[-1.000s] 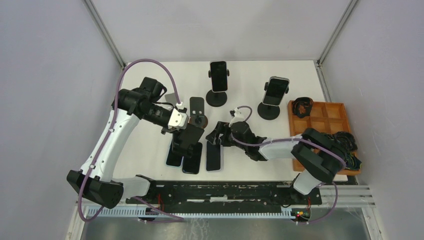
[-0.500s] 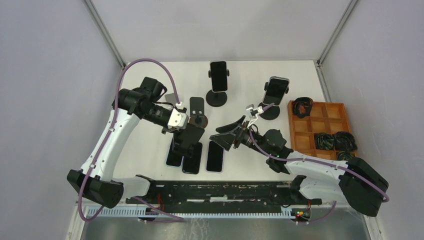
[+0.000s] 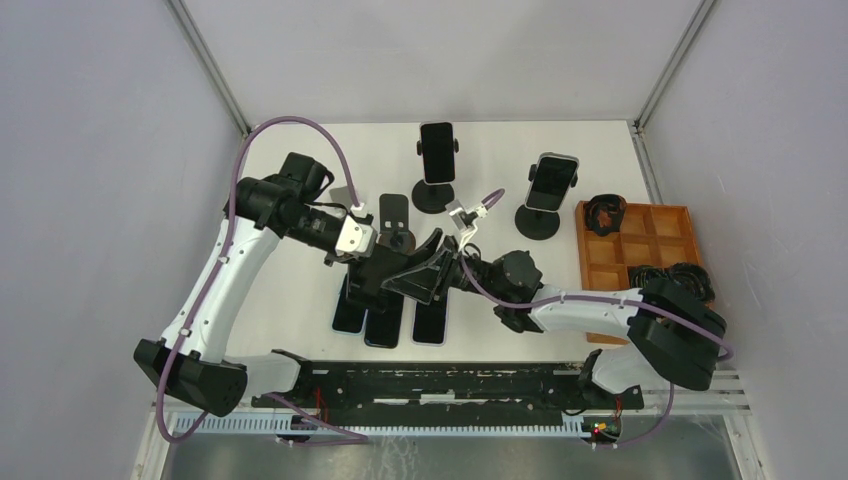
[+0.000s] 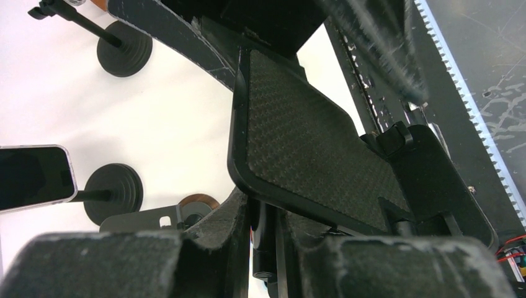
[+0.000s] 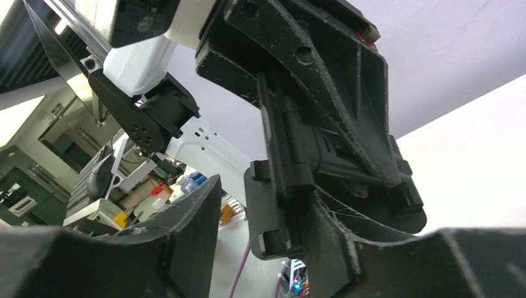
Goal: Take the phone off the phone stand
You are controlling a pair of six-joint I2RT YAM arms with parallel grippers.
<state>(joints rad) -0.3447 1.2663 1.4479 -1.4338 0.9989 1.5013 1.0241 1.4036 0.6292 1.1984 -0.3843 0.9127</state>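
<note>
The left fingers (image 4: 155,267) are nearly together, clamped on the dark neck of an empty stand (image 4: 310,161), whose textured cradle tilts above them. The right fingers (image 5: 124,254) are wide apart, one to each side of that cradle's back; whether they touch it I cannot tell. From above, both arms meet over the middle of the desk (image 3: 500,140). Three flat phones (image 3: 428,322) lie side by side, screens up, near its front edge, partly under the two wrists. Two phones are in stands at the back of the desk. The back phone (image 3: 437,150) stands upright in its clamp above a round black base. The right phone (image 3: 553,178) leans in its own stand, just left of a wooden tray (image 3: 628,248). The tray's compartments hold black coiled things, one at the far left corner and more along the right side, partly hidden by the right arm
</note>
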